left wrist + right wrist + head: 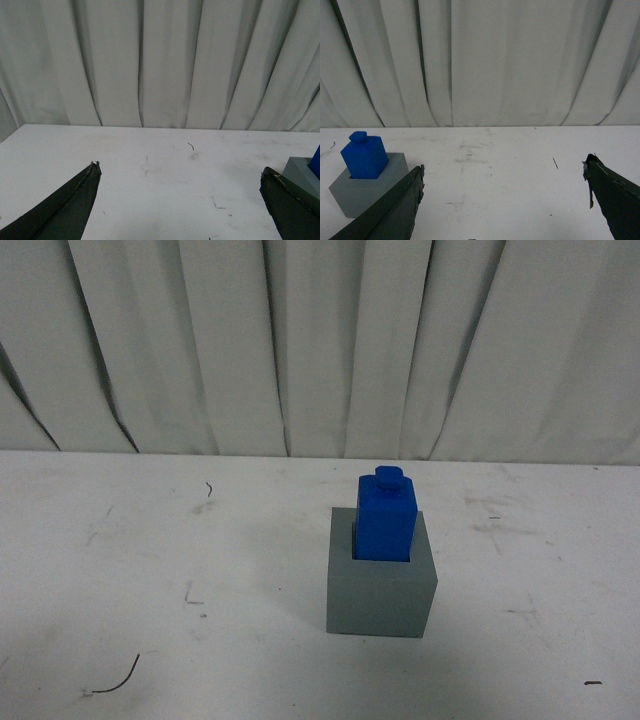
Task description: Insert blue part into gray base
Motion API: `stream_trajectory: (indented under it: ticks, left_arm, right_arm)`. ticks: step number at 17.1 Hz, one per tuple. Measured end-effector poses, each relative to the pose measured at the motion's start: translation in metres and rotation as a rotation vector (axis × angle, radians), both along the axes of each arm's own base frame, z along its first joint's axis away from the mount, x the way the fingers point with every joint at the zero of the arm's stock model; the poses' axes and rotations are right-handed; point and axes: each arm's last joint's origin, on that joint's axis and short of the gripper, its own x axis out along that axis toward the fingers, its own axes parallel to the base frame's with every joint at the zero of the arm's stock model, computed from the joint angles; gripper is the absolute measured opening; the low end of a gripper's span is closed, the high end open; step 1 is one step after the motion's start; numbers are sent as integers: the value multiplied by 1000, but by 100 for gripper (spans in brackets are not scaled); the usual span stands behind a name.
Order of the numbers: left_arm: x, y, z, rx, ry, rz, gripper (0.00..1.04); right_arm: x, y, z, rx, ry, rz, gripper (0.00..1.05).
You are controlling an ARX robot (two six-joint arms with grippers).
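Observation:
The blue part (386, 516) stands upright in the square recess of the gray base (381, 593) on the white table, knob on top, its upper half above the cube. Neither arm shows in the front view. In the left wrist view my left gripper (180, 172) is open and empty, with the gray base (301, 172) and a sliver of the blue part (316, 162) at the picture's edge beside one finger. In the right wrist view my right gripper (504, 170) is open and empty, and the blue part (364, 155) sits in the gray base (362, 187) beside one finger.
The white table (150, 560) bears scuffs and small dark marks. A pleated white curtain (320, 340) hangs along the table's far edge.

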Motion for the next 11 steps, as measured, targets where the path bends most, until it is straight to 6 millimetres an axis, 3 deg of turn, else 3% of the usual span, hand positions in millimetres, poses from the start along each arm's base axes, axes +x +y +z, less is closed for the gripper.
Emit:
stream_trajectory:
  ticks: [11]
  left_arm:
    - [0, 0, 0, 0, 0, 0, 98]
  right_arm:
    - [0, 0, 0, 0, 0, 0, 98]
